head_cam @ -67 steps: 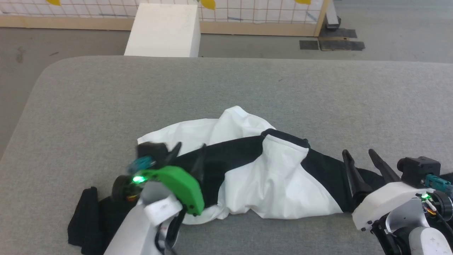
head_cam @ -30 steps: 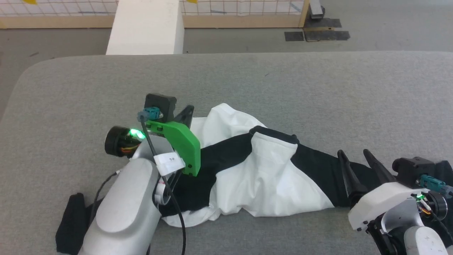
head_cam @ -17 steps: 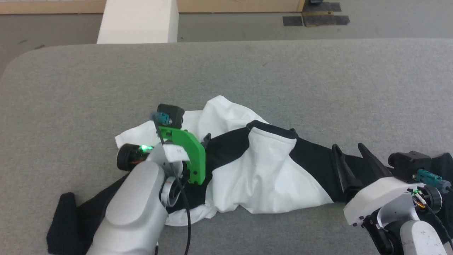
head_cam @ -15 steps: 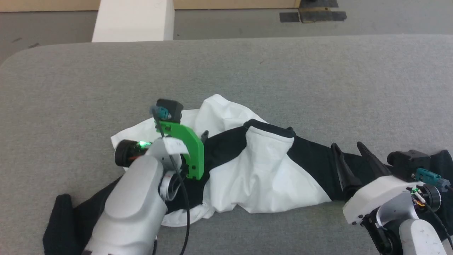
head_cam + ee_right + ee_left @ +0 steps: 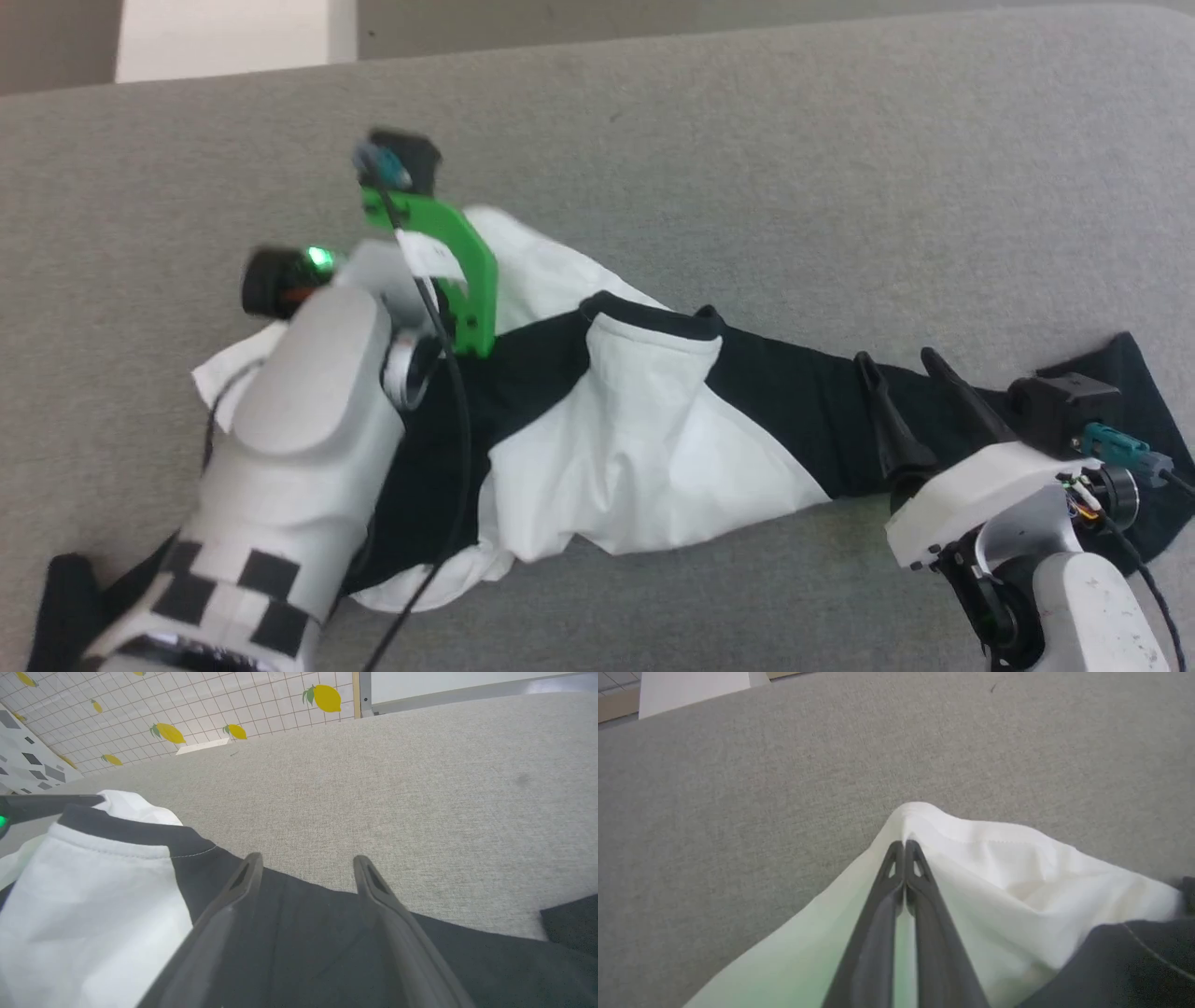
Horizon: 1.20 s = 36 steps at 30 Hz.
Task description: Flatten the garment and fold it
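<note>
The garment (image 5: 644, 439) lies crumpled across the grey table (image 5: 840, 140), white body in the middle, black shoulders and sleeves running left and right. My left gripper (image 5: 904, 843) is shut, pinching a white hemmed edge of the garment (image 5: 1017, 868) that tents up around its tips. In the head view those fingers are hidden under the green wrist bracket (image 5: 448, 252). My right gripper (image 5: 896, 357) stands open just above the black sleeve, nothing between its fingers (image 5: 243, 877). The neckband (image 5: 653, 317) stands up near the middle.
A white box (image 5: 224, 37) stands on the floor beyond the table's far left edge. One black sleeve end (image 5: 1120, 373) reaches the right side, another (image 5: 65, 597) the lower left corner. Bare grey table stretches behind the garment.
The head camera has tilted down and shifted. My left gripper has gone to the garment's far white edge and shut on it. The right gripper has stayed open over the black sleeve.
</note>
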{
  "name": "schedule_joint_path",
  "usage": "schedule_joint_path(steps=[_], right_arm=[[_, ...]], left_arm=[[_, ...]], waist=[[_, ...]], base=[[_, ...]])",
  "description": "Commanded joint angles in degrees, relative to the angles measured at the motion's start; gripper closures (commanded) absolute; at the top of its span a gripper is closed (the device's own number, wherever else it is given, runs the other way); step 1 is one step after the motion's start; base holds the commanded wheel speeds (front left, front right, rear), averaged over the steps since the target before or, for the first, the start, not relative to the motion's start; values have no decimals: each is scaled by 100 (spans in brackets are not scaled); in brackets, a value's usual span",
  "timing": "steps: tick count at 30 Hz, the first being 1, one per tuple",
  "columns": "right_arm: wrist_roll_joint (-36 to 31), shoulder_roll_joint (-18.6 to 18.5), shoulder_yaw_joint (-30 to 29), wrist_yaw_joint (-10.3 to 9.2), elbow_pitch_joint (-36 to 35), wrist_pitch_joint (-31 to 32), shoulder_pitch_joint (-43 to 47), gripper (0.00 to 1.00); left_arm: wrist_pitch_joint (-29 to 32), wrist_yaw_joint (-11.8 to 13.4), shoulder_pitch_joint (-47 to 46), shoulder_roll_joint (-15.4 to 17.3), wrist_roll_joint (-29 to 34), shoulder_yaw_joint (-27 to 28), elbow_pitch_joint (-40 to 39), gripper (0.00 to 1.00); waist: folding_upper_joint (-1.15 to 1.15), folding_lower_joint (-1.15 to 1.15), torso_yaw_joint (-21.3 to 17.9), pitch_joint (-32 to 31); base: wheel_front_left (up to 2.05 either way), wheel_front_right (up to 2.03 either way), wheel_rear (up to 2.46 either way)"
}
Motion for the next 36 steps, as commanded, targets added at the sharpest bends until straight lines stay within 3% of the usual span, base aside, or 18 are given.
schedule_joint_path(steps=[1, 4, 13, 17, 18, 19, 20, 24, 31, 36], right_arm=[[55, 2, 22, -8, 32, -62, -131, 0], [80, 2, 60, -8, 74, -108, -204, 0], [120, 2, 212, -8, 170, -207, -388, 0], [136, 2, 293, -8, 231, -242, -449, 0], [139, 2, 305, -8, 248, -251, -457, 0], [142, 2, 314, -8, 267, -260, -467, 0], [142, 2, 315, -8, 285, -268, -471, 0], [93, 2, 303, -8, 345, -268, -451, 0], [-39, 2, 190, -8, 309, -151, -238, 0], [-94, 2, 133, -8, 200, -13, -21, 0]], left_arm=[[-269, 67, -228, 60, 104, 13, 33, 100], [-821, 187, -556, 100, 256, 59, 158, 100], [-2053, 226, -1643, 254, 564, 87, 616, 100], [-2077, 152, -1881, 192, 527, 65, 1056, 100], [-1983, 136, -1870, 164, 492, 62, 1203, 93], [-1895, 92, -1830, 120, 424, 73, 1362, 18], [-1836, 72, -1780, 84, 359, 95, 1488, 0], [-1958, -22, -1514, -30, 142, 186, 1825, 0], [-2809, -92, -861, -144, -132, 364, 1764, 0], [-2933, 42, -103, -35, -298, 487, 1515, 0]], waist=[[41, 0, -189, 193], [41, 0, -272, 294], [41, 0, -459, 596], [41, 0, -491, 686], [41, 0, -490, 688], [41, 0, -482, 687], [41, 0, -466, 670], [41, 0, -333, 501], [41, 0, 96, -52], [41, 0, 396, -454]], base=[[0, 0, 0], [0, 0, 0], [0, 0, 0], [0, 0, 0], [0, 0, 0], [0, 0, 0], [0, 0, 0], [0, 0, 0], [0, 0, 0], [0, 0, 0]])
